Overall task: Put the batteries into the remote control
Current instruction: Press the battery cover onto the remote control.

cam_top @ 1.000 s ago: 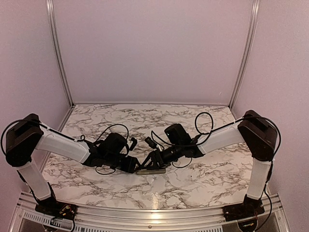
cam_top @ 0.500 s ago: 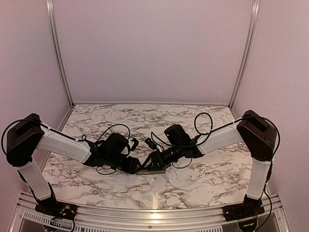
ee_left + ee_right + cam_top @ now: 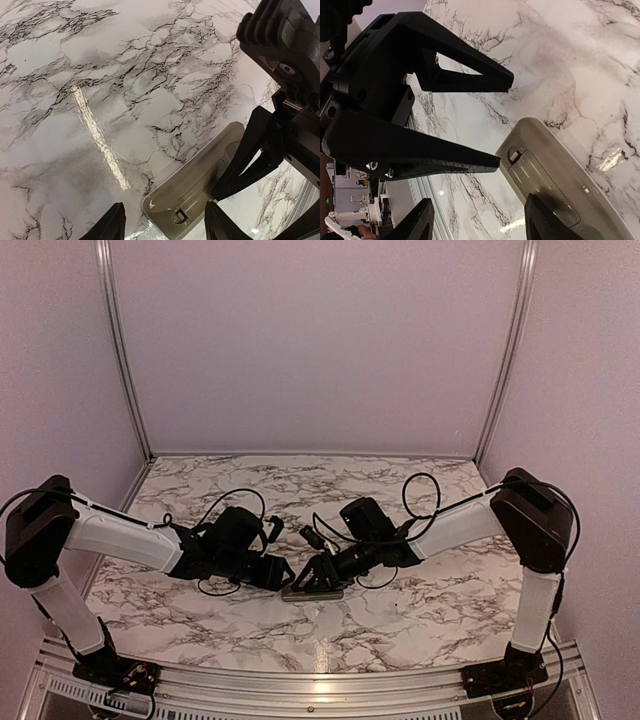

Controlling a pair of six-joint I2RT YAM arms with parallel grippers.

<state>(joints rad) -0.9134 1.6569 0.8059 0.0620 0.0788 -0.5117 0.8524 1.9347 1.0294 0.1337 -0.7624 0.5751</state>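
Note:
The remote control (image 3: 313, 591) lies back-up on the marble table, grey-beige, with its battery cover shut and a small latch at the end. It also shows in the left wrist view (image 3: 192, 192) and the right wrist view (image 3: 555, 172). My left gripper (image 3: 287, 576) is open and empty at the remote's left end; its own view has that end between the fingertips (image 3: 116, 222). My right gripper (image 3: 320, 575) is open over the remote's cover, one finger (image 3: 542, 220) above it. The left gripper's fingers (image 3: 420, 150) reach almost to the remote's corner. No batteries are in view.
The marble tabletop (image 3: 400, 490) is walled by pale purple panels at the back and sides, with a metal rail (image 3: 300, 680) along the near edge. Black cables (image 3: 425, 490) loop off both wrists.
My left arm has drawn back a little to the left, so its gripper sits slightly further from the remote's end. The right gripper and the remote have barely moved.

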